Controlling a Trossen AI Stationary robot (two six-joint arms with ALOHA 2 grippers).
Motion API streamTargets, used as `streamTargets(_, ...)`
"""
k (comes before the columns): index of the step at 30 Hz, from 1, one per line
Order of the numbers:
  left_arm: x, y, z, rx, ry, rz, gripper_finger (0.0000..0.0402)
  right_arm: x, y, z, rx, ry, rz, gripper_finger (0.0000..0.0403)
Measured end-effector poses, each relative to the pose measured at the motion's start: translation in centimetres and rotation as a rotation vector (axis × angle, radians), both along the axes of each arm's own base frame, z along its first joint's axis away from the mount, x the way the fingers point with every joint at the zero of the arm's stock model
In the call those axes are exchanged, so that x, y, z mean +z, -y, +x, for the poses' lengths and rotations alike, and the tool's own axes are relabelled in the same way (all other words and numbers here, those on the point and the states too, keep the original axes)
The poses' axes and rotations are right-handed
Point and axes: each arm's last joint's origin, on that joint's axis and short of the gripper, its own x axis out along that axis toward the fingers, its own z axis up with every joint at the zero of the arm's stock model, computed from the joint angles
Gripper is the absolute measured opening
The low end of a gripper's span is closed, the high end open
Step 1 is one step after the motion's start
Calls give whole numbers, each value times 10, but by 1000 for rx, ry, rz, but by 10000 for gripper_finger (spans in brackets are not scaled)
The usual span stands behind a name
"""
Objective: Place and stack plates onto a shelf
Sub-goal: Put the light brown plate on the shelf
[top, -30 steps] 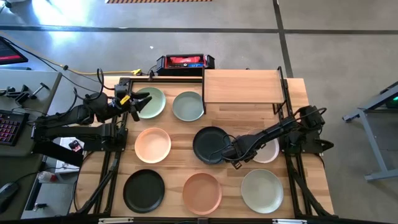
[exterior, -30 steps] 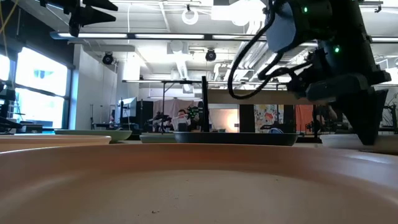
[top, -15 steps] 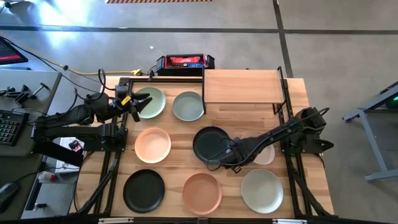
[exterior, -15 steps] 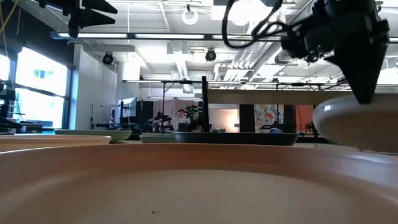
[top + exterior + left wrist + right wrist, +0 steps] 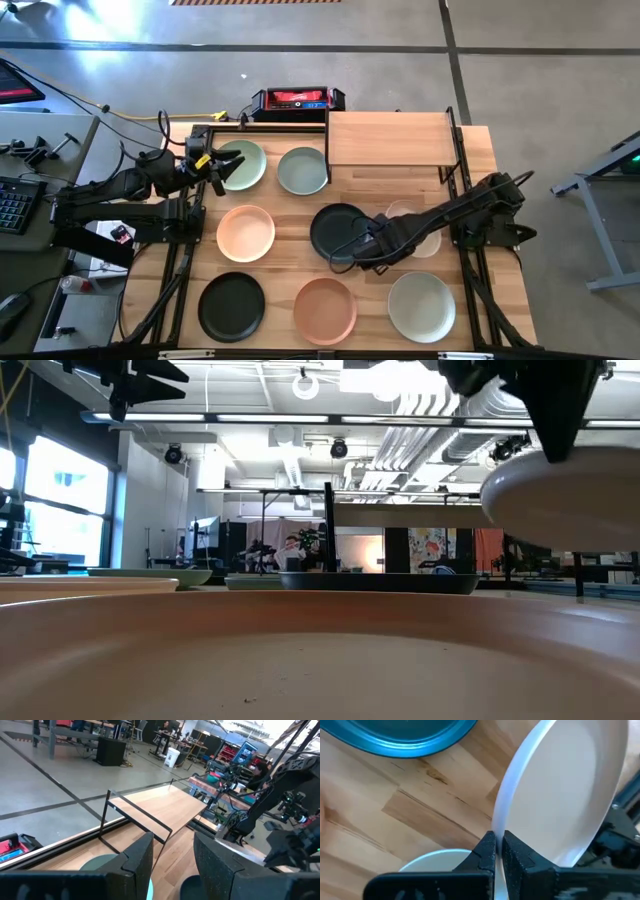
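Right wrist view: my right gripper point(image 5: 496, 851) is clenched on the rim of the off-white plate point(image 5: 565, 785), lifted clear of the table point(image 5: 290, 212) beside the dark teal plate point(image 5: 335, 232). Lifting looks done; next I must carry it to the empty shelf point(image 5: 390, 138) beyond and lay it flat. Farther off, my left gripper point(image 5: 222, 165) waits, fingers spread, over the pale green plate point(image 5: 245, 165).

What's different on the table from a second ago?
The right tool, shut on the rim of the off-white plate, has lifted it off the table; in the low view it now hangs clear above the surface. The left tool stayed open over the pale green plate. The shelf is unchanged.
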Motion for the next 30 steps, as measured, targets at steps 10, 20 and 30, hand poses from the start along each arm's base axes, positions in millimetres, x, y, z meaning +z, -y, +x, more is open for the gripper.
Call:
streamTargets(10,-4,0,0,0,-37,-6,131,43,0,8,36,182,-30,0)
streamTargets(20,-5,0,-1,0,-49,-8,131,83,14,18,134,342,-96,0)
streamTargets(30,-5,0,-1,0,-50,-8,131,106,57,21,286,359,-190,0)
